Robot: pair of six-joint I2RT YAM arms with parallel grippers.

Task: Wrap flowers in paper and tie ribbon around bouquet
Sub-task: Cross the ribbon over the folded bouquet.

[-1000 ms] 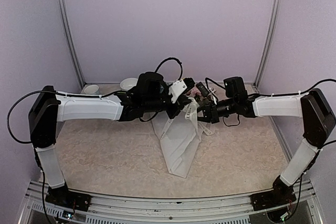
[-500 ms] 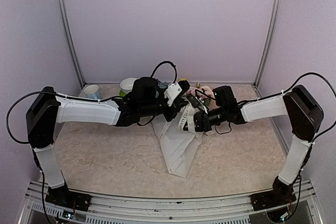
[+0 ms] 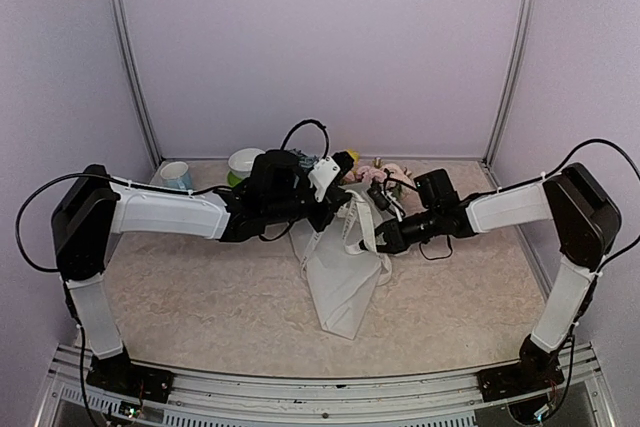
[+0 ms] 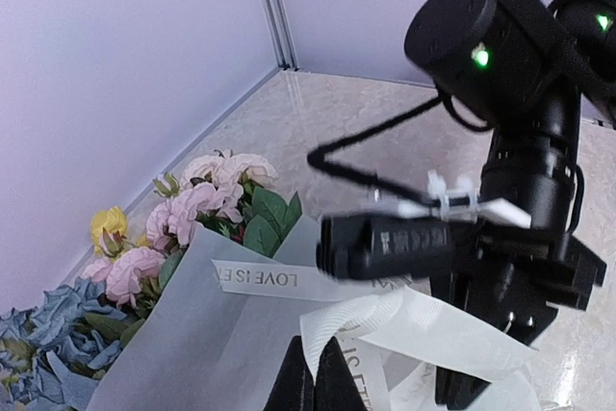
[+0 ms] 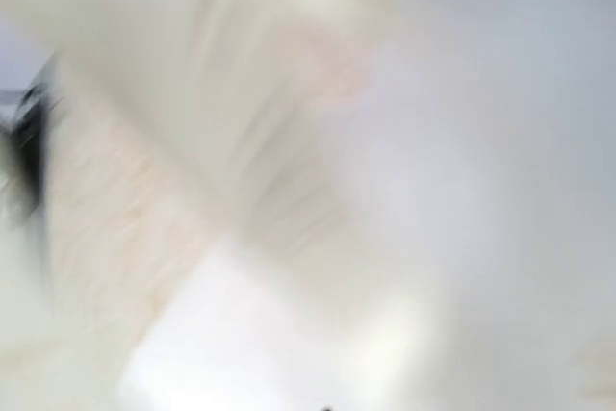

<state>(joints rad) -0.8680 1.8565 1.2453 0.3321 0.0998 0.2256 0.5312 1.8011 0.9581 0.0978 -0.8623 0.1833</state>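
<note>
On the table (image 3: 200, 277), at the far left, a pale cup (image 3: 176, 175) and a green-and-white bowl (image 3: 243, 160) stand near the back wall, well apart from the work. The left gripper (image 4: 310, 377) is clenched on the ribbon (image 4: 255, 278), whose lettered band crosses the paper (image 3: 340, 287) cone lying mid-table, point toward the arms. The flowers (image 4: 207, 199) spill from the cone's far end, partly hidden from above by the left wrist. The right gripper (image 3: 382, 240) is just starting to open against the cone's right edge; whether it pinches anything cannot be told, since its own camera is a blur. Its black cable (image 4: 366, 175) loops across the left wrist view.
</note>
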